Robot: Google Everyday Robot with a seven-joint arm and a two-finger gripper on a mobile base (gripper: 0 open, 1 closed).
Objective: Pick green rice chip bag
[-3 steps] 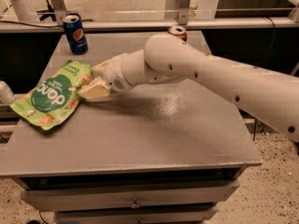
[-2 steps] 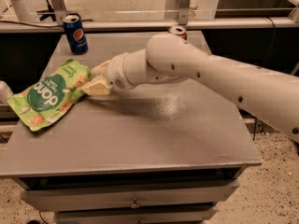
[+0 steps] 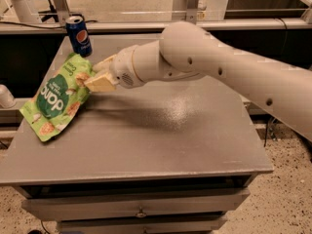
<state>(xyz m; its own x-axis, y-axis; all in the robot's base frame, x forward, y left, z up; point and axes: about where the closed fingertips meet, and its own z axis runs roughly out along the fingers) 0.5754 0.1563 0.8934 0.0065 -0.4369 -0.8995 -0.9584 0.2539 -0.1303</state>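
Note:
The green rice chip bag (image 3: 54, 100) is a light-green pouch with a dark green circle and white letters. It hangs tilted over the left side of the grey table (image 3: 161, 140), its lower end resting on the table. My gripper (image 3: 99, 77) is at the bag's upper right corner, with its pale fingers (image 3: 101, 83) shut on that edge. The white arm reaches in from the right across the table.
A blue soda can (image 3: 79, 35) stands upright at the table's back left corner, just behind the bag and gripper. A drawer front (image 3: 141, 207) runs under the table's front edge. Railings and another white arm (image 3: 19, 4) stand behind.
The gripper has risen and drawn back a little with the bag in it. The bag has swung from lying flat to hanging more upright, its lower end still resting on the table.

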